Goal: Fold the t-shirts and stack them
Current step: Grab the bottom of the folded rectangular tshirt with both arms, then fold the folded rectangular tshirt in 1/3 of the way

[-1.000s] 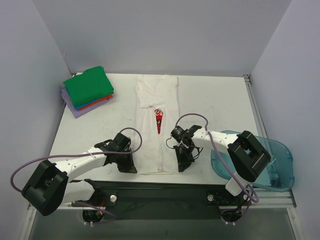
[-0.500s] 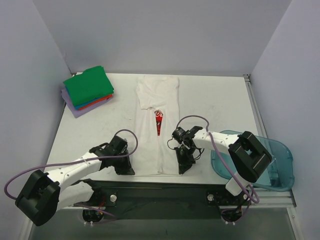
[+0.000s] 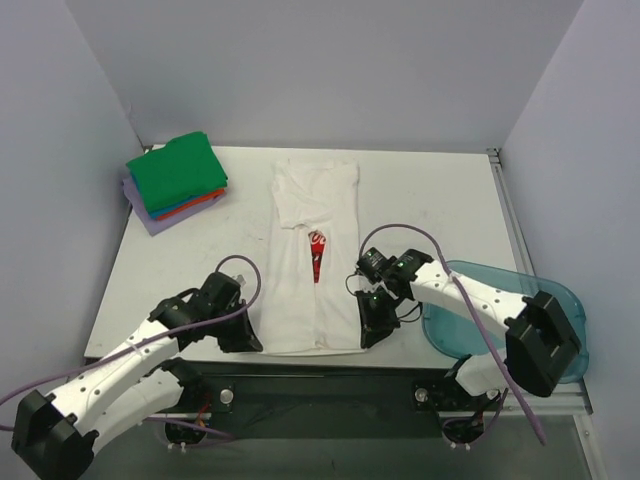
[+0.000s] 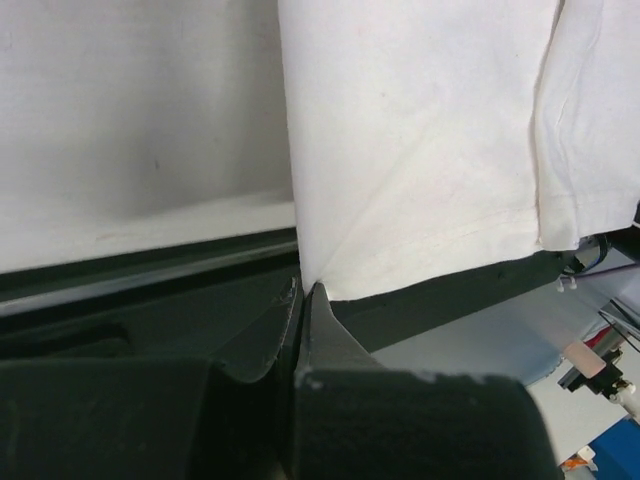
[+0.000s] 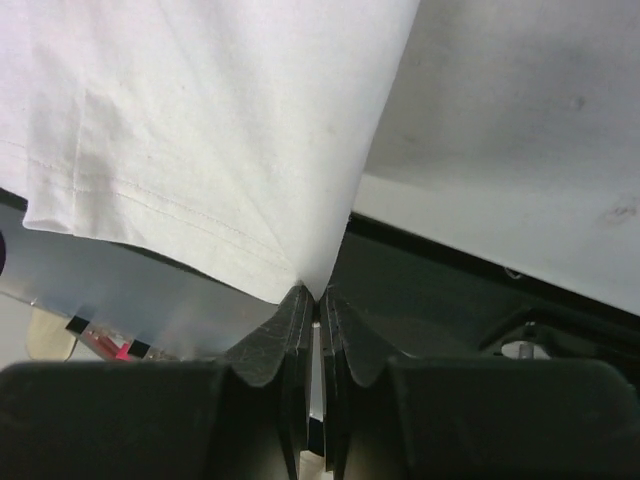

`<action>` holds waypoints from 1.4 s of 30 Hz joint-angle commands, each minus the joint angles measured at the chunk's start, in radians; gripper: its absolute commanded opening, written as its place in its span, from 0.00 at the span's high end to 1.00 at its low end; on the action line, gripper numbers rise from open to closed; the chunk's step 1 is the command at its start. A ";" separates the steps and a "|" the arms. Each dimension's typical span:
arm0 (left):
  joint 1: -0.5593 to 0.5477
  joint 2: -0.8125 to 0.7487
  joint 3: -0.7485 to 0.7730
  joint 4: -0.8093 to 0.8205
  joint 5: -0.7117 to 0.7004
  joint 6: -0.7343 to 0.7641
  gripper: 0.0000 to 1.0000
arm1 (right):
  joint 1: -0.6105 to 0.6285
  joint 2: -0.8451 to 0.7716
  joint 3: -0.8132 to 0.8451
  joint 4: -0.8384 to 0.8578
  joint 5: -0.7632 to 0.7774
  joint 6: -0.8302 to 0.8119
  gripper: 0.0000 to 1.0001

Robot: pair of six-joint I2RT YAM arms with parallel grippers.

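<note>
Pinching one hem corner each, the left claw (image 4: pixel 303 292) and right claw (image 5: pixel 315 297) clamp tight on the white cloth t-shirt (image 3: pixel 305 300) stretched ahead of them, likely so it lies taut for folding.

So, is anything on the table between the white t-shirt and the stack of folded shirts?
Nothing visible does. Only bare table lies between the white t-shirt and the stack at the far left corner. The blue bin stands on the right, off that path. The left gripper and right gripper are shut on the shirt's near corners.
</note>
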 commanded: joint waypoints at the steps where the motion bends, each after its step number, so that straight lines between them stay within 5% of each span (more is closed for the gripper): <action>1: -0.005 -0.078 0.100 -0.193 0.011 0.005 1.00 | 0.005 -0.087 0.027 -0.184 -0.042 0.019 1.00; 7: -0.013 -0.136 0.205 -0.311 0.001 -0.042 1.00 | 0.024 -0.163 0.099 -0.237 -0.036 0.086 1.00; 25: 0.011 0.126 0.367 -0.020 -0.194 0.002 1.00 | -0.122 0.070 0.424 -0.252 0.154 0.007 1.00; 34: 0.230 0.354 0.412 0.201 -0.048 0.122 1.00 | -0.172 0.247 0.565 -0.227 0.184 -0.053 1.00; 42: 0.307 0.545 0.494 0.316 0.036 0.183 1.00 | -0.223 0.419 0.718 -0.206 0.200 -0.069 1.00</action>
